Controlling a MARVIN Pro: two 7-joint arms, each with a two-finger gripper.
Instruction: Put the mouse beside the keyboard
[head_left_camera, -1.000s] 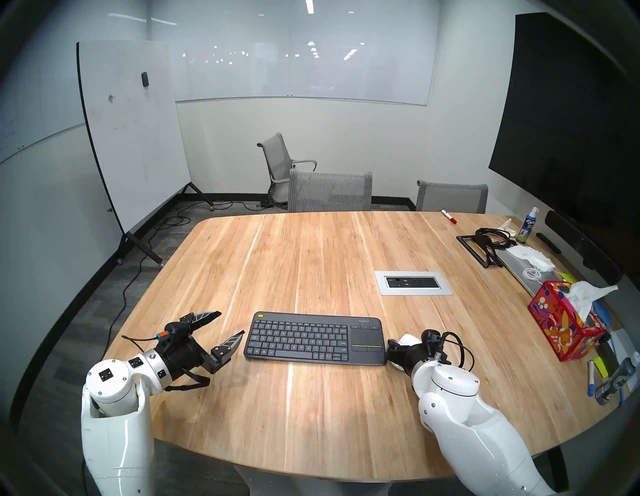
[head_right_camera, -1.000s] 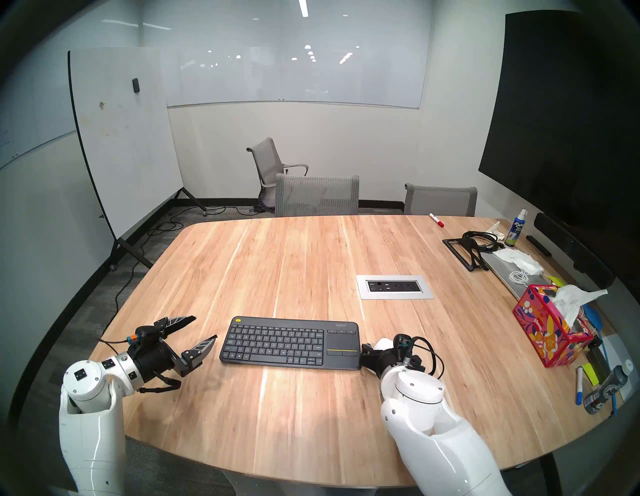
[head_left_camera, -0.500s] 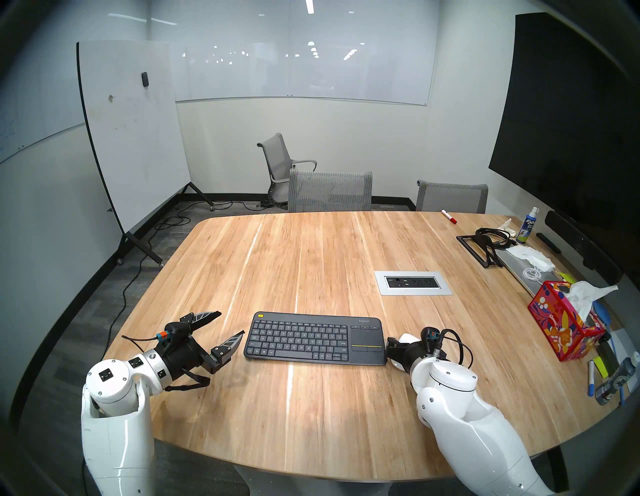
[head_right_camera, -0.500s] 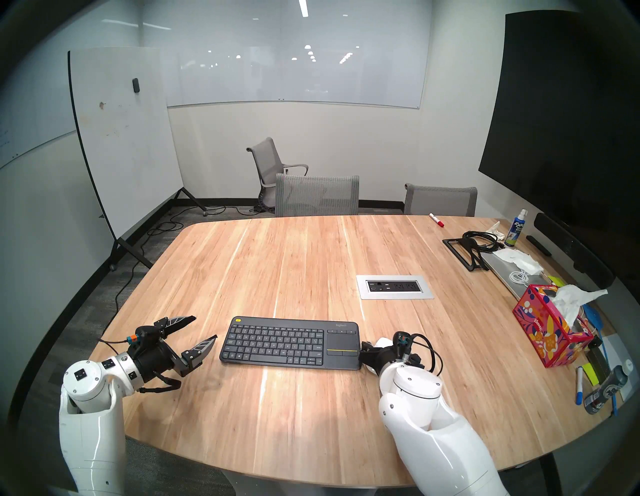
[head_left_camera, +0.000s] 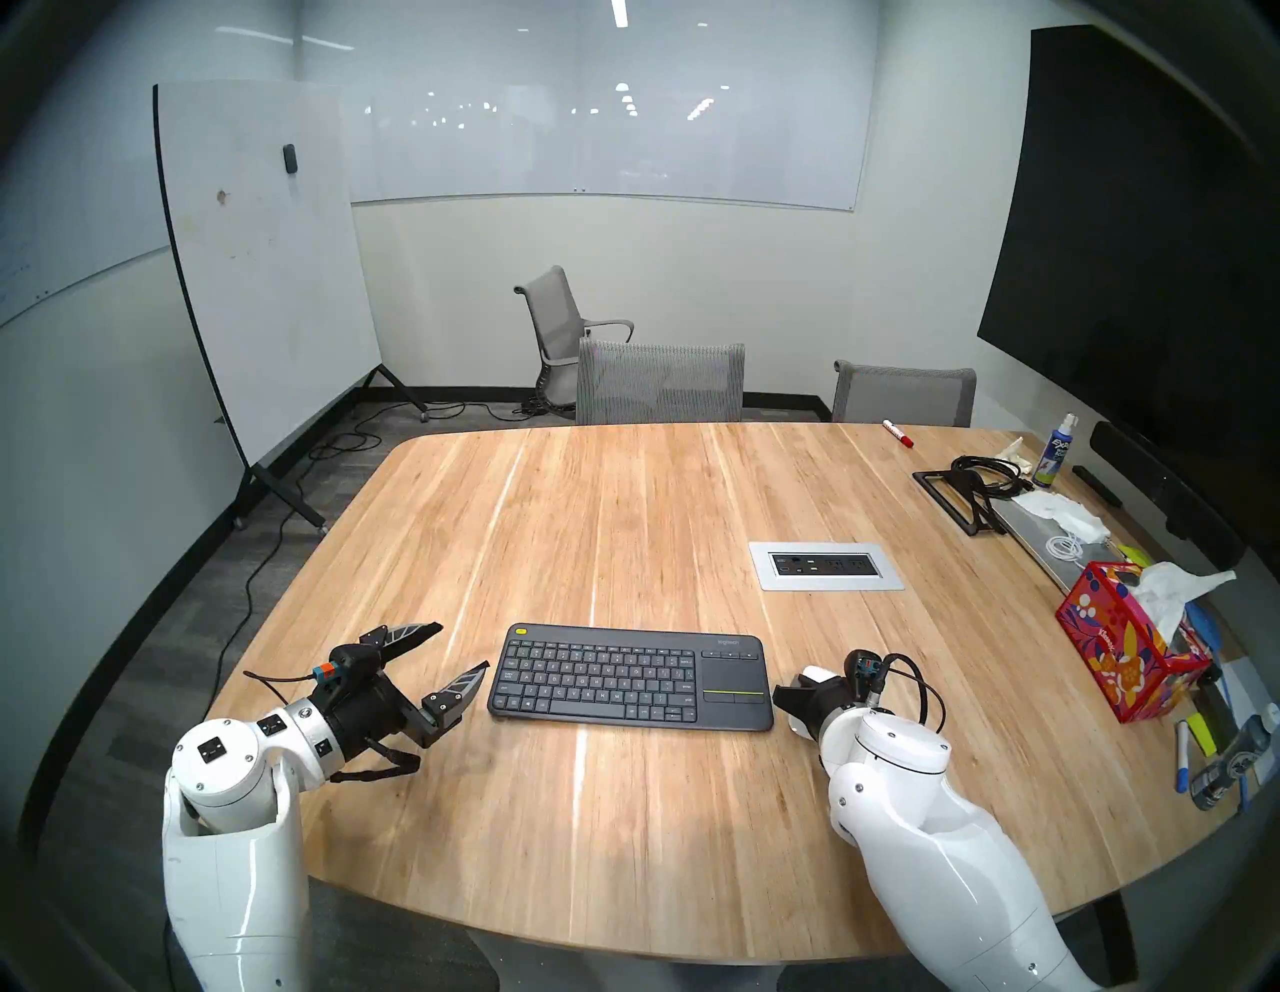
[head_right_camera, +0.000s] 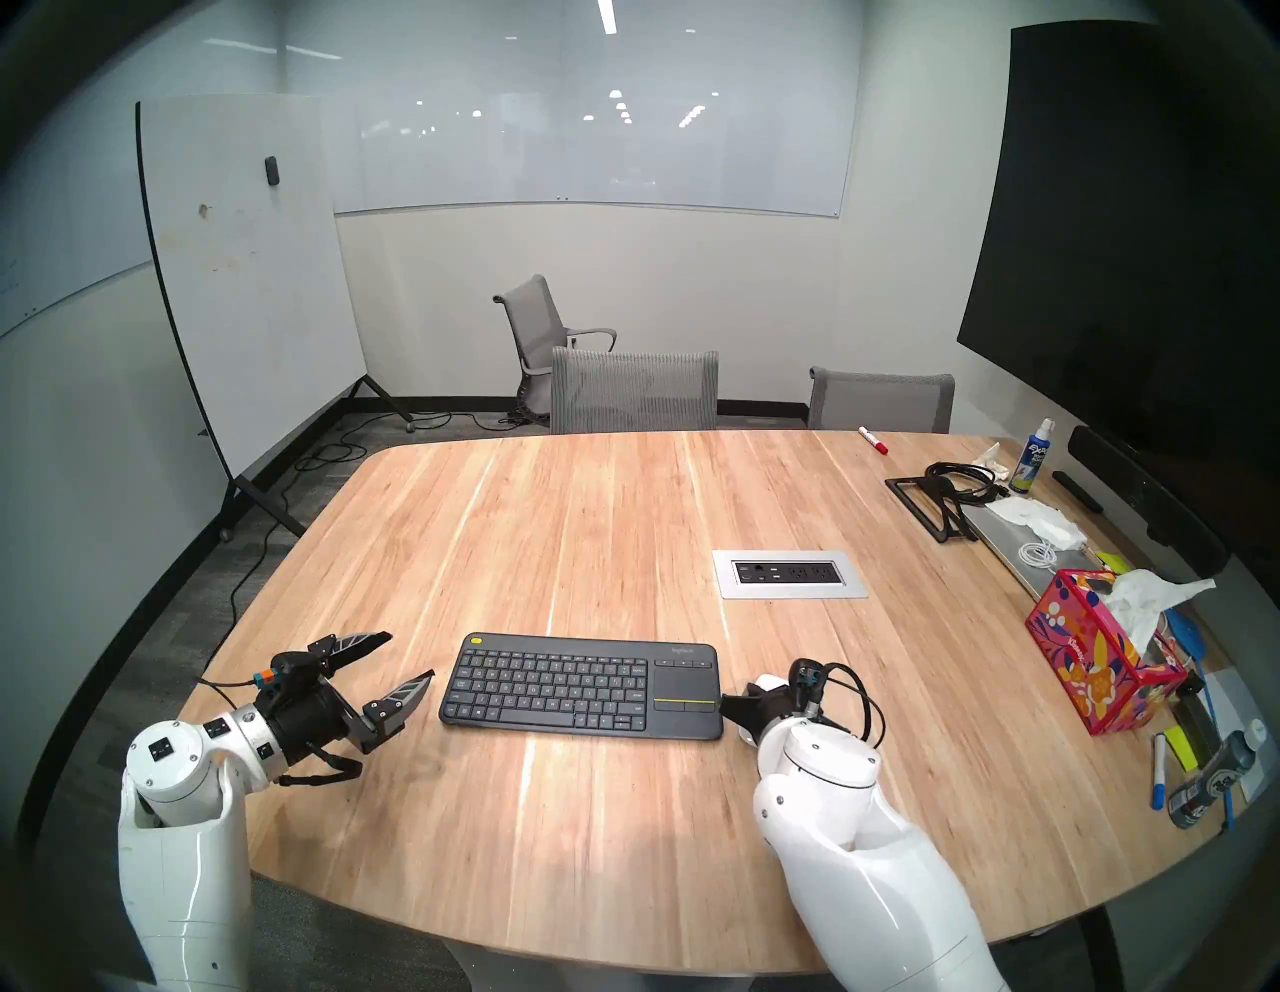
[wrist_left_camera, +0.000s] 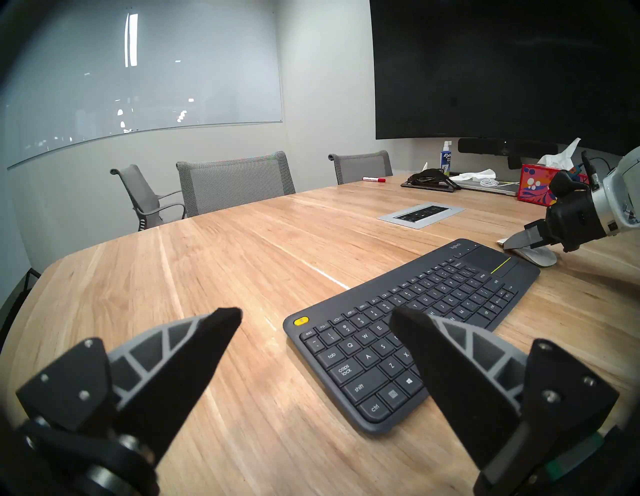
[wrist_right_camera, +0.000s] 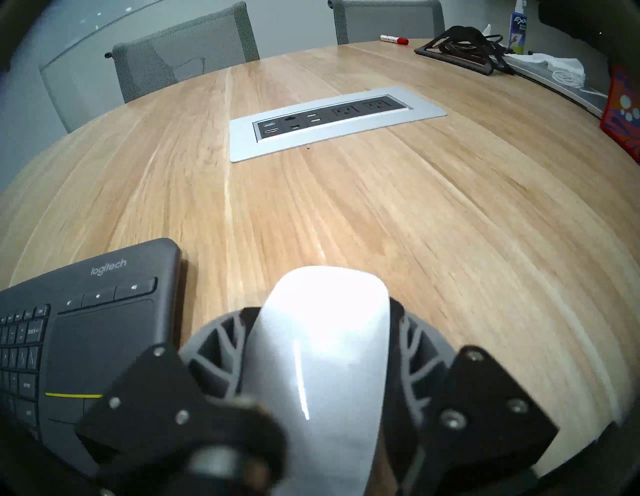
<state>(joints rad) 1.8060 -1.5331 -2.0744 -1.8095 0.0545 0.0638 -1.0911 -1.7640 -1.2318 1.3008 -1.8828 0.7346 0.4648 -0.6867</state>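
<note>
Head left view: the keyboard (head_left_camera: 630, 677) lay flat near the robot-side edge of the table (head_left_camera: 623, 512), about midway along that edge; the mouse (head_left_camera: 816, 676) was a sliver of white just past the keyboard's touchpad end, mostly hidden under the right gripper (head_left_camera: 796, 700); the left gripper (head_left_camera: 454, 651) hung over the table off the keyboard's other end, fingers spread wide, nothing in them

Head right view: same layout really; keyboard (head_right_camera: 582, 684), mouse (head_right_camera: 764, 683) peeking out white behind the right gripper (head_right_camera: 744, 706); couldn't tell from here how tight those fingers sat on it; left gripper (head_right_camera: 409, 658) apart and empty; outlet panel (head_right_camera: 789, 573) further in toward the middle of the table; tissue box (head_right_camera: 1098, 665) over by the right edge

Left wrist view: both fingers (wrist_left_camera: 194, 350) of the left gripper (wrist_left_camera: 315, 317) well apart, pointing across the keyboard (wrist_left_camera: 415, 325); far end of it, the mouse (wrist_left_camera: 538, 257) rested on the wood just beside the touchpad, with the right gripper (wrist_left_camera: 519, 239) right on top of it

Right wrist view: the mouse (wrist_right_camera: 322, 346) sat between the right gripper's (wrist_right_camera: 320, 329) two fingers (wrist_right_camera: 414, 346), which were closed in against both its sides; keyboard corner (wrist_right_camera: 104, 311) just to one side, a thin strip of table between them; outlet panel (wrist_right_camera: 337, 123) well beyond
</note>
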